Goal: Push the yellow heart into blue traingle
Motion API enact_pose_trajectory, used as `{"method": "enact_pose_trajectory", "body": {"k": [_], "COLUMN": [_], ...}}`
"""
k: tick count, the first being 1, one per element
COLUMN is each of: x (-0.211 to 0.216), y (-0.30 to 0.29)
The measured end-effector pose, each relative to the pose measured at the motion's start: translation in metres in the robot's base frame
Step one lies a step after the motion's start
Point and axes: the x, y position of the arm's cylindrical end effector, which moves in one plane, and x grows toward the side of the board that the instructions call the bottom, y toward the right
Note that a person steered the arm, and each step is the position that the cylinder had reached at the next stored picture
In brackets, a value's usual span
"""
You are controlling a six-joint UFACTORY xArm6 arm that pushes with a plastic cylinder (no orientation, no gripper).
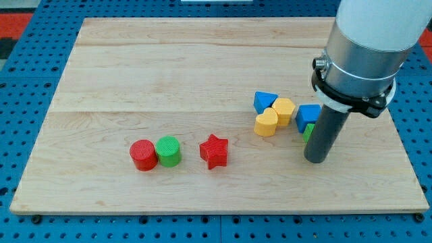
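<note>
Yellow heart [266, 124]: up-left of my tip [316, 159], well apart; you'll see it touching the yellow hexagon [283, 109], just below the blue triangle [264, 102].
Tip state: bare rod, no jaws, touching no block you want; green block [308, 131] beside it.
Risk: your push may drag the hexagon or blue cube [308, 115] too, or slide the triangle away.
Writing: none readable.

My arm [368, 40] stands upright at the view's right, my tip [316, 160] resting on the board.
</note>
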Motion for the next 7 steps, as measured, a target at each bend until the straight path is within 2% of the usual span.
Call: {"method": "enact_pose_trajectory", "body": {"k": [3, 5, 6, 7], "x": [-0.008, -0.06, -0.079, -0.079], "y": [-0.067, -0.067, -0.048, -0.03]}}
